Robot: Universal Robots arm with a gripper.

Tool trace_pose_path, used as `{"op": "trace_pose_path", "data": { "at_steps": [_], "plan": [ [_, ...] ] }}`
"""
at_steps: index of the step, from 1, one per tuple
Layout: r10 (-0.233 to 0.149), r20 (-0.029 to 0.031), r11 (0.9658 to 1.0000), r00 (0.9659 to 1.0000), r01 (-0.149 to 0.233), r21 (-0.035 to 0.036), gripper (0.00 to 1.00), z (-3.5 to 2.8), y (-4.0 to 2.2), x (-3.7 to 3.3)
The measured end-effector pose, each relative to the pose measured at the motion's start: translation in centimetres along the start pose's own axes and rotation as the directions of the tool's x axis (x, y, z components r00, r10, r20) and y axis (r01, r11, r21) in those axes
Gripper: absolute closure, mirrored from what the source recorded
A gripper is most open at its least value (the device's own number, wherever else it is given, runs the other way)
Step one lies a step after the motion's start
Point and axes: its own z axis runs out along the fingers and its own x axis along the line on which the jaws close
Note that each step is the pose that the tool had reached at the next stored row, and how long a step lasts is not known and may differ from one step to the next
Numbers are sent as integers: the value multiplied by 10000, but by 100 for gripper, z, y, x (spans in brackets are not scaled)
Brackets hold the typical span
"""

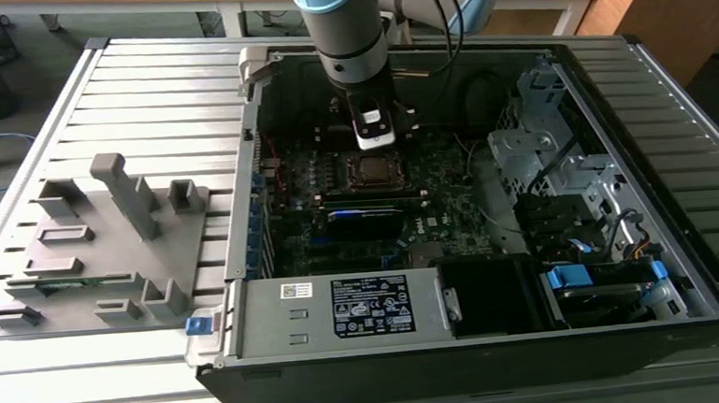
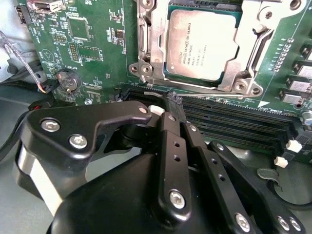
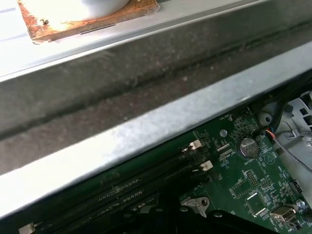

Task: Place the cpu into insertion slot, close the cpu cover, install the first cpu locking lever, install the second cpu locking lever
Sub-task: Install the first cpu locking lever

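Observation:
The cpu [image 2: 202, 44] lies flat in the insertion slot [image 1: 371, 170], its pale grey face up. The silvery cpu cover [image 2: 151, 46] lies down around it, and the chip shows through its square window. Thin metal lever rods [image 2: 257, 46] run along the frame's sides; I cannot tell whether they are latched. My gripper [image 2: 173, 103] hangs just off the socket, over the memory slots, with its black fingers [image 2: 170, 141] pressed together and nothing between them. In the exterior view the gripper [image 1: 375, 142] stands just behind the socket inside the open computer case.
Long black memory slots [image 2: 234, 122] lie beside the socket, and a coin battery [image 2: 66, 80] sits on the green board. The case wall [image 3: 146, 126] is close by. A grey fixture [image 1: 99, 236] stands at the exterior view's left, a power supply [image 1: 341, 310] in front, and drive cages [image 1: 543, 143] at the right.

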Motion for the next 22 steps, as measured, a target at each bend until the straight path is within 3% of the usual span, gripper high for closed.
{"op": "trace_pose_path", "data": {
  "at_steps": [8,16,22],
  "plan": [
    [-89,-3,10000,10000,89,-37,89,1,0,2],
    [-178,32,9998,9998,179,-80,89,7,-2,9],
    [-433,-42,9990,9991,432,-125,89,14,-10,9]
  ]
}}
